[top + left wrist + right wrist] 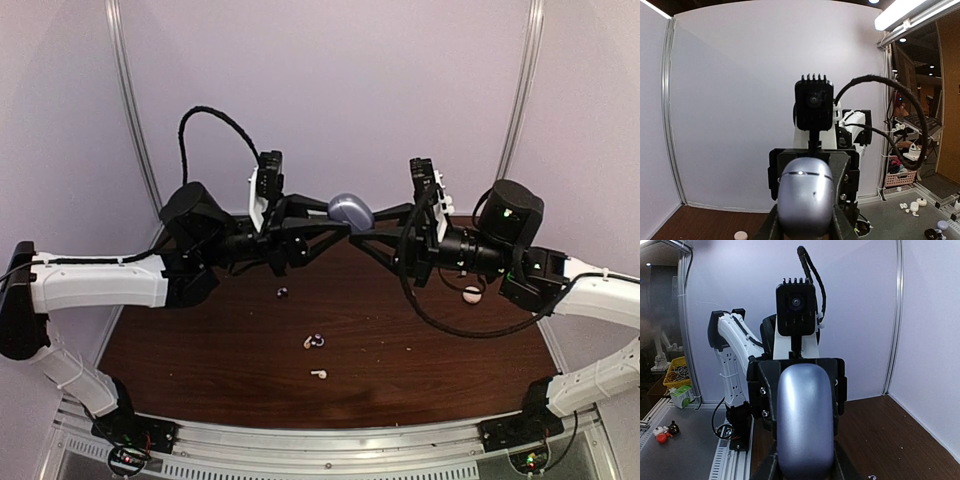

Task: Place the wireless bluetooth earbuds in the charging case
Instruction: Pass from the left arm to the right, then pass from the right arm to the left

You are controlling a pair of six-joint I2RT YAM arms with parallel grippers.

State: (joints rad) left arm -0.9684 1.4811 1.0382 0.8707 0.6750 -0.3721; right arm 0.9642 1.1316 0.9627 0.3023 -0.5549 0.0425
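Now | charging case (350, 210) closed, aloft | left gripper (336, 218), right gripper (364, 222) both clamping it | earbuds (318, 375) loose on table (200, 360)

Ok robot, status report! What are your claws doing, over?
Left claw and right claw both shut on the case, up above the table. Earbuds loose below, not in yet. Nothing blocking.

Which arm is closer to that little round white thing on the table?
Right: its forearm hangs close by the round white thing; the left arm is far across the table.
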